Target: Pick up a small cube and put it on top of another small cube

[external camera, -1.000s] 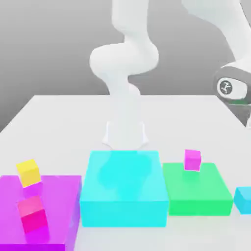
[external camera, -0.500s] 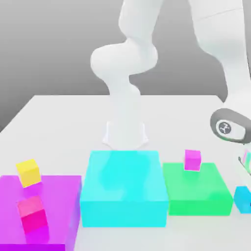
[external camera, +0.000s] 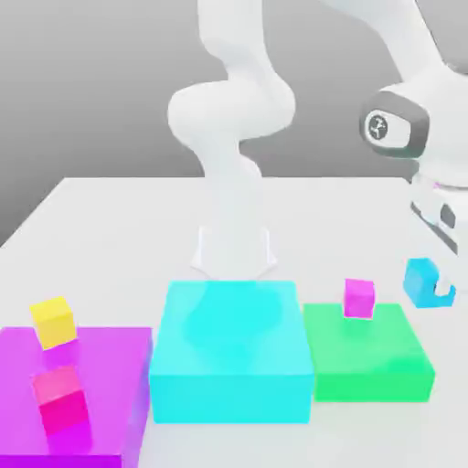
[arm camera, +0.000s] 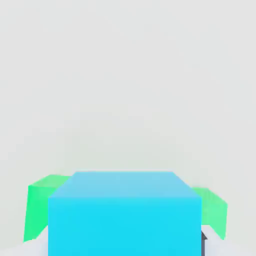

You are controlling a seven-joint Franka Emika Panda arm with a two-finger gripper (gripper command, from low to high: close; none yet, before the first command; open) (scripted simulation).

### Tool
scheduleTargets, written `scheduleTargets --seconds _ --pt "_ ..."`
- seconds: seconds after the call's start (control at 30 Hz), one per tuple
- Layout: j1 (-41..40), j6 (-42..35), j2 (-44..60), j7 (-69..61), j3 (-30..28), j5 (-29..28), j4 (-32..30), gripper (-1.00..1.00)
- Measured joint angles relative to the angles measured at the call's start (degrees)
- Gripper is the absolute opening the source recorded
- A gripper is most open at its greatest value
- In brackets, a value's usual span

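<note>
No words or numbers can be read anywhere; the one sign is a small white emblem on a dark round cap (external camera: 378, 126) on the arm's wrist joint

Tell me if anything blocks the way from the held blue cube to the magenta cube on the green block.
Nothing visible does. The gripper holds the blue cube in the air, off the green block's edge at the exterior view's right. The magenta cube stands on that block with its top bare and open space between the two.
</note>
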Motion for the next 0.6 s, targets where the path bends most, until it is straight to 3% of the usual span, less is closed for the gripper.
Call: scheduleTargets --seconds 0.27,0.47,0.5,0.6 --pt "0.72 -5.83 -16.71 -3.74 -1.74 0.97 -10.82 -1.0" --pt "0.25 5.4 -8.66 -3.81 -1.07 0.76 -14.0 -1.0" --pt "0.12 7.81 -6.61 -3.72 -0.91 0.66 -14.36 1.0" --pt "0.12 7.81 -6.61 -3.72 -0.91 0.66 -14.36 1.0"
